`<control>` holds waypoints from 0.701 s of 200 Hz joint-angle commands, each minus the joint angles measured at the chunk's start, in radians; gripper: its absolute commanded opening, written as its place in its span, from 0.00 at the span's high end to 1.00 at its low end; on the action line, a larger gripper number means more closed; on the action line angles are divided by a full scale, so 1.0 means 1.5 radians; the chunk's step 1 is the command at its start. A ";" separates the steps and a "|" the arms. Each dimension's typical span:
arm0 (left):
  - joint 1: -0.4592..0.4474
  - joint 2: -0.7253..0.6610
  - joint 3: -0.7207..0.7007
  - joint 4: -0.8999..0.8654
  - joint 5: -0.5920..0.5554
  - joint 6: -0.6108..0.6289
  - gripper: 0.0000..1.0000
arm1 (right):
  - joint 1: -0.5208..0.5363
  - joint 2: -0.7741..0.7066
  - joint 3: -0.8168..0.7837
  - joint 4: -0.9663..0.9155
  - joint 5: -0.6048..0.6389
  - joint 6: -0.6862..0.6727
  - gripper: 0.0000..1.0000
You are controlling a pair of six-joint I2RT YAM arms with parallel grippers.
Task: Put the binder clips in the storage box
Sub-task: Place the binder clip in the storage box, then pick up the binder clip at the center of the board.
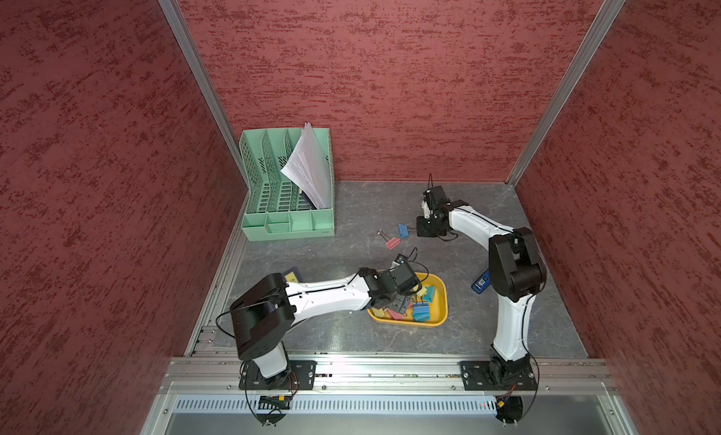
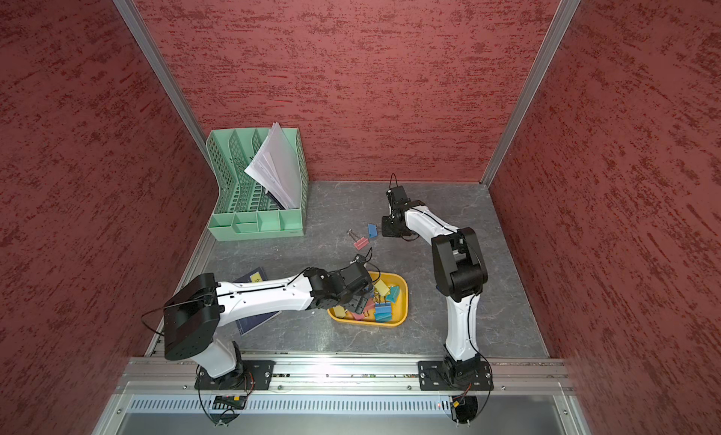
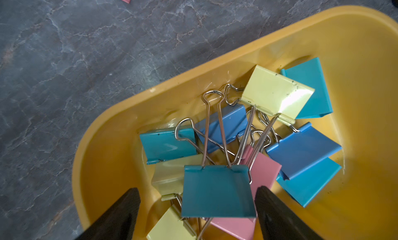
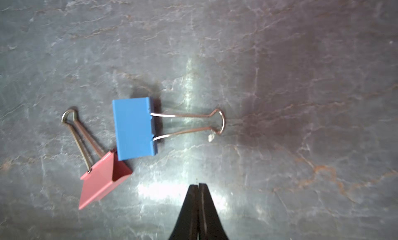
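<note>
The yellow-orange storage box (image 1: 437,320) (image 2: 402,316) (image 3: 120,129) holds several binder clips in yellow, pink, blue and teal. My left gripper (image 1: 398,304) (image 2: 357,302) (image 3: 198,188) hangs open over the box's left end. A teal clip (image 3: 217,191) lies loose on the pile between its fingers. A blue clip (image 1: 403,231) (image 2: 372,231) (image 4: 134,129) and a pink clip (image 1: 392,242) (image 2: 361,243) (image 4: 103,178) lie on the table behind the box. My right gripper (image 1: 427,230) (image 2: 392,230) (image 4: 198,184) is shut on nothing, just right of the blue clip.
A mint green file organizer (image 1: 288,218) with papers stands at the back left. A small blue handheld device lies beside the right arm. A dark notebook (image 2: 253,320) lies under the left arm. Red walls close in three sides.
</note>
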 commanded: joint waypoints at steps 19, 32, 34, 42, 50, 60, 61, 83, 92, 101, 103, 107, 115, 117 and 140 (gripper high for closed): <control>-0.011 -0.034 -0.003 -0.007 -0.012 -0.027 0.12 | -0.013 0.056 0.088 -0.001 -0.015 -0.016 0.96; -0.013 -0.030 -0.002 -0.020 -0.020 -0.033 0.12 | -0.014 0.070 0.104 0.000 -0.017 -0.019 0.96; -0.013 -0.030 -0.004 -0.021 -0.021 -0.034 0.12 | -0.014 0.072 0.107 0.000 -0.017 -0.020 0.96; -0.014 -0.030 -0.008 -0.026 -0.023 -0.040 0.13 | -0.015 0.084 0.121 -0.004 -0.021 -0.022 0.96; -0.014 -0.032 -0.015 -0.027 -0.023 -0.048 0.13 | -0.016 0.095 0.135 -0.009 -0.024 -0.024 0.96; -0.016 -0.038 -0.025 -0.025 -0.019 -0.055 0.13 | -0.016 0.111 0.152 -0.016 -0.026 -0.027 0.96; -0.016 -0.039 -0.026 -0.025 -0.019 -0.056 0.13 | -0.015 0.112 0.154 -0.017 -0.026 -0.028 0.96; -0.022 -0.046 -0.038 -0.031 -0.030 -0.068 0.13 | -0.016 0.148 0.195 -0.044 -0.029 -0.033 0.96; -0.023 -0.048 -0.041 -0.032 -0.031 -0.072 0.13 | -0.015 0.157 0.203 -0.048 -0.029 -0.034 0.96; -0.023 -0.050 -0.045 -0.031 -0.032 -0.075 0.13 | -0.016 0.162 0.206 -0.049 -0.030 -0.037 0.96; -0.023 -0.050 -0.046 -0.033 -0.033 -0.076 0.13 | -0.017 0.164 0.207 -0.050 -0.030 -0.036 0.96; -0.022 -0.052 -0.048 -0.032 -0.034 -0.077 0.13 | -0.017 0.164 0.208 -0.054 -0.030 -0.037 0.96; -0.022 -0.053 -0.049 -0.033 -0.036 -0.079 0.13 | -0.017 0.163 0.205 -0.058 -0.029 -0.038 0.96; -0.022 -0.053 -0.050 -0.034 -0.037 -0.080 0.13 | -0.017 0.162 0.204 -0.058 -0.030 -0.038 0.96; -0.022 -0.058 -0.058 -0.033 -0.044 -0.082 0.13 | -0.018 0.139 0.158 -0.040 -0.027 -0.036 0.96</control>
